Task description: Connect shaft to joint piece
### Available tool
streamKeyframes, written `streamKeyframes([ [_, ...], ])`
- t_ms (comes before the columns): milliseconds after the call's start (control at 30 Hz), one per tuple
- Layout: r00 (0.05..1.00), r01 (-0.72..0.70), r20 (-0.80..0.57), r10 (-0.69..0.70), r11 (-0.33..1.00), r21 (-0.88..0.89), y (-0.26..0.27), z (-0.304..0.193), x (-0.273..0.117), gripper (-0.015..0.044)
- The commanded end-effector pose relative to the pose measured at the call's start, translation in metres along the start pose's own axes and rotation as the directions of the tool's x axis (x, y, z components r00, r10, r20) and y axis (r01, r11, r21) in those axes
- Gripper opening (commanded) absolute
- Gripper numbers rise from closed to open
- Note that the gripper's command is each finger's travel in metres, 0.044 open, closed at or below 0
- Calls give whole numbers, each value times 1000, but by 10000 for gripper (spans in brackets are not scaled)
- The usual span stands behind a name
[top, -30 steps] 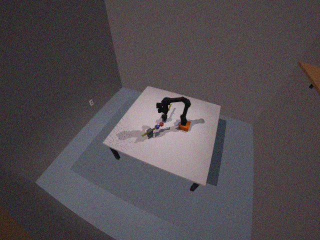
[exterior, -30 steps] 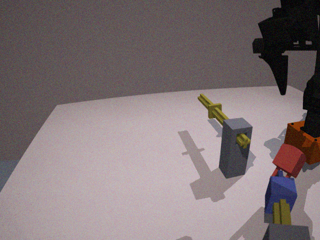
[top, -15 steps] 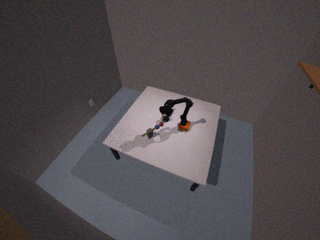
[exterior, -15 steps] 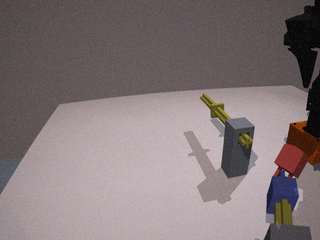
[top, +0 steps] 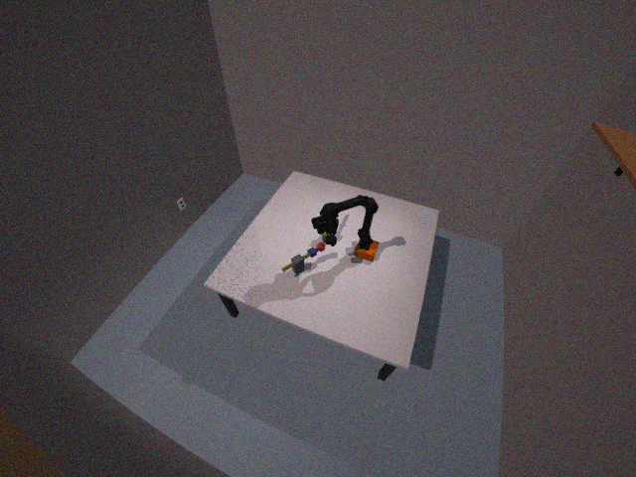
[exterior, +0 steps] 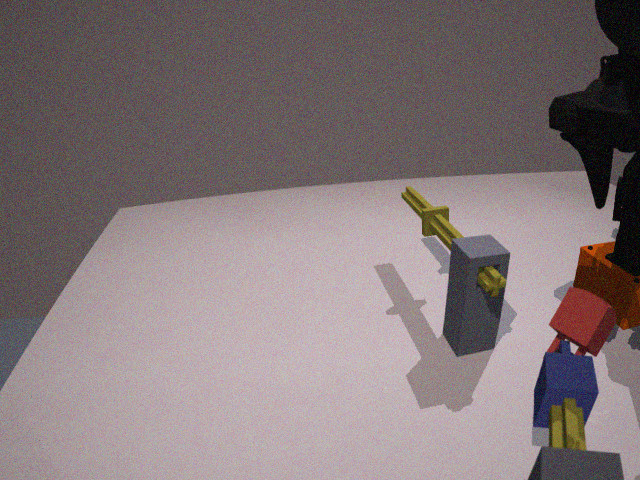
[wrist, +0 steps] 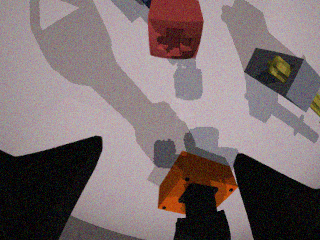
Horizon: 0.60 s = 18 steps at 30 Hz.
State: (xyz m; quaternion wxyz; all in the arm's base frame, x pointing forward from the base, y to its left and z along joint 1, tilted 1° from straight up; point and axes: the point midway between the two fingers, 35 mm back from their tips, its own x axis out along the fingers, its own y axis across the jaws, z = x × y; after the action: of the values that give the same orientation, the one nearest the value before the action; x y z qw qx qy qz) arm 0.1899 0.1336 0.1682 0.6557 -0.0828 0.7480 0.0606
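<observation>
- gripper spread wide, gripping nothing.
- red joint piece sits out beyond the fingertips, untouched.
- descending off-centre, one fingertip could knock it round its hinges, or clip the second shaft.

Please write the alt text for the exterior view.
A yellow ribbed shaft passes through an upright grey block; nearer the camera, a tilted red square joint piece is hinged to a blue block, and a black claw hangs above, holding nothing.
</observation>
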Motion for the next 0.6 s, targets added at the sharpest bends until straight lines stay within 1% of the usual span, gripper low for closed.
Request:
streamKeyframes([
  [0, 999, -2, -54, -2, 997, -78, 0, 0, 10, 440],
  [267, 999, -2, -54, -2, 997, -78, 0, 1, 13, 440],
  [567, 999, -2, -54, -2, 997, -78, 1, 8, 47, 440],
])
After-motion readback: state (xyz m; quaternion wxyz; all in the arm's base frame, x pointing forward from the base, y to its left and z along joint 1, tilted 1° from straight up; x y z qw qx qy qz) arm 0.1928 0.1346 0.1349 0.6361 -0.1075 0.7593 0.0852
